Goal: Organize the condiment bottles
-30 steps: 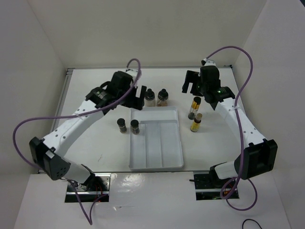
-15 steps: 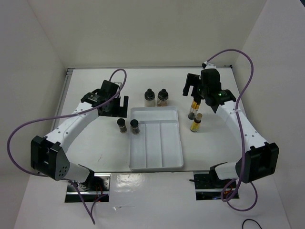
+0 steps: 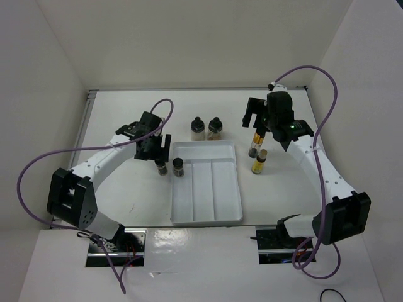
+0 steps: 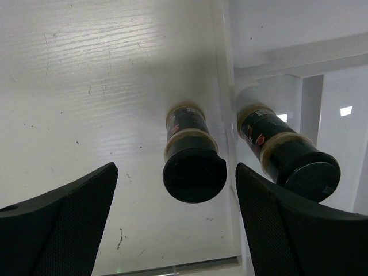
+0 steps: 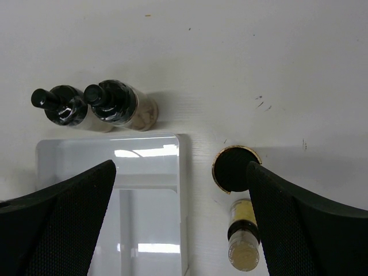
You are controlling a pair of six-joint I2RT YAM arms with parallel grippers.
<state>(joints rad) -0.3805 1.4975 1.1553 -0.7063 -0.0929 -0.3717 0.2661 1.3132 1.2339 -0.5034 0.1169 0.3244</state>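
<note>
Centred on the white table (image 3: 126, 189): white divided plastic tray (image 3: 223, 195). Behind its far edge: clear white-filled jar (image 3: 198, 128), left; clear pinkish-brown-filled jar (image 3: 215, 128), right. Inside its left compartment: short dark black-capped jar (image 3: 178, 167). Just outside that wall: second short dark jar (image 3: 162, 167). Right of the far-right corner: slim black-capped yellow bottle (image 3: 255, 143), with cork-topped yellow bottle (image 3: 259, 162) before it.

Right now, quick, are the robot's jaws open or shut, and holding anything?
Left gripper: open, jaws either side of a dark jar, not gripping it.
Right gripper: open, holding nothing, over a yellow bottle.
</note>
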